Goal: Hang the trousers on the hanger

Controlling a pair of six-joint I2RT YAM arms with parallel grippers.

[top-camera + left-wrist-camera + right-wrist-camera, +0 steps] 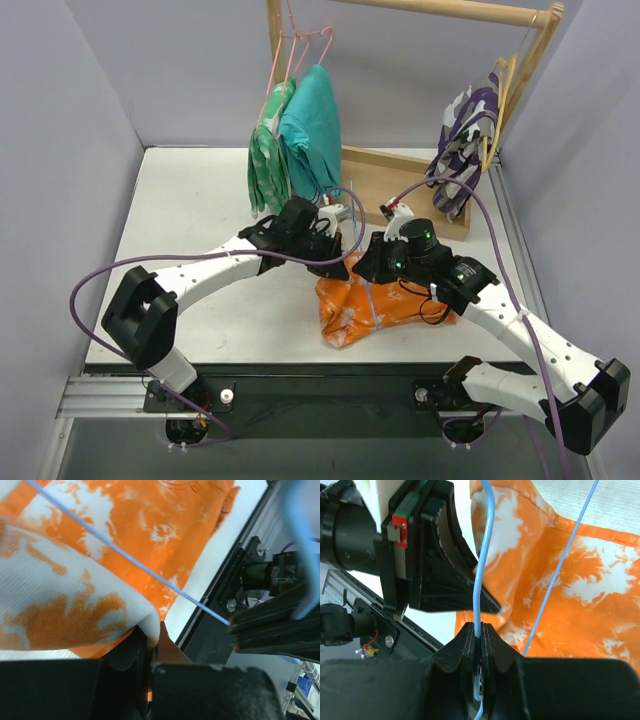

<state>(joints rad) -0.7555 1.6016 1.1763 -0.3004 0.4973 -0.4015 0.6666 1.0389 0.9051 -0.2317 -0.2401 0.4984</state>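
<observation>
The orange trousers point(385, 303) with white splotches lie bunched on the white table near its front edge, between my two arms. My left gripper point(152, 636) is shut on a raised fold of the trousers point(75, 605). My right gripper point(481, 630) is shut on the thin light-blue hanger point(484, 545), whose wire rises from between its fingers. A second strand of the hanger point(125, 557) crosses slantwise over the cloth. In the top view the left gripper point(338, 240) and right gripper point(368, 262) sit close together above the trousers' far edge. Most of the hanger's outline is hidden there.
A wooden rack point(450, 10) stands at the back on a wooden base point(385, 180). A teal garment point(312, 130) hangs from pink hangers point(300, 45) on its left. A purple-and-white garment point(462, 140) hangs on its right. The table's front edge point(250, 365) runs just behind the arm bases.
</observation>
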